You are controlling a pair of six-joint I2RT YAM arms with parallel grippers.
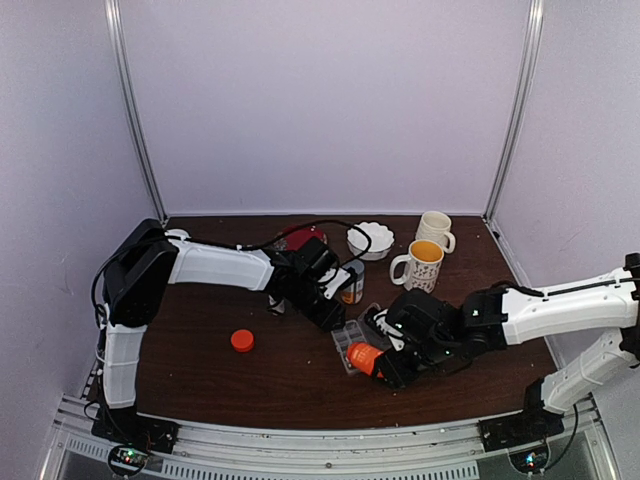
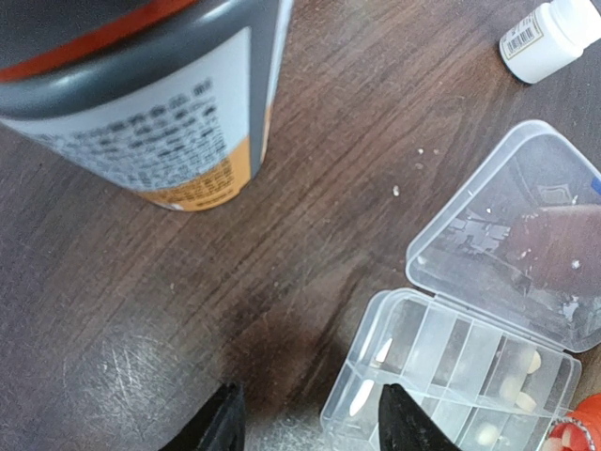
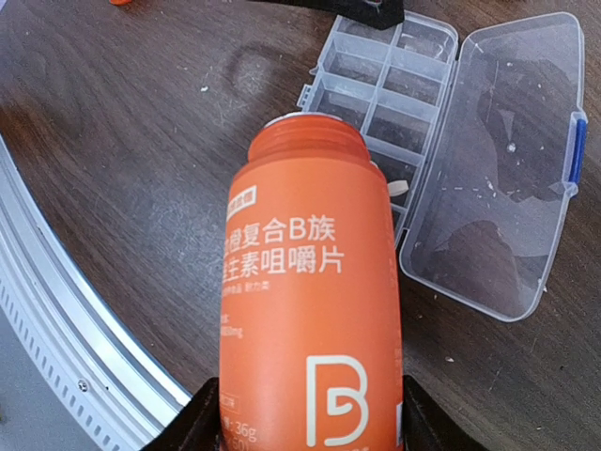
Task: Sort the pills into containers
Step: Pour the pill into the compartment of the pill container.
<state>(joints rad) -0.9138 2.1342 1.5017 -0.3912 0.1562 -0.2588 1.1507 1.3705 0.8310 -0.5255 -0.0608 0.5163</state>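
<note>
The clear organizer box (image 3: 376, 89) lies on the counter (image 1: 220, 390) between the two arms. In the right wrist view its long axis runs roughly up and down the frame, and its hinged lid (image 3: 507, 169) is laid flat open to the right. The right hand (image 3: 310, 427) is grasping an orange pill bottle (image 3: 305, 310) around its body. The bottle's long axis runs along the organizer's, with the uncapped mouth over its near end.

The left wrist view shows inside the compartments (image 2: 441, 348): about six whitish pills (image 2: 512, 387) spread over several of them. It also shows a grey labelled bottle (image 2: 141, 103) and one small white bottle (image 2: 554, 33). The left hand (image 2: 315, 427) is partly closed, with the organizer's edge between its fingers.

Only the top view shows two mugs (image 1: 420, 265), one white bowl (image 1: 371, 240) and one orange cap (image 1: 242, 340).
</note>
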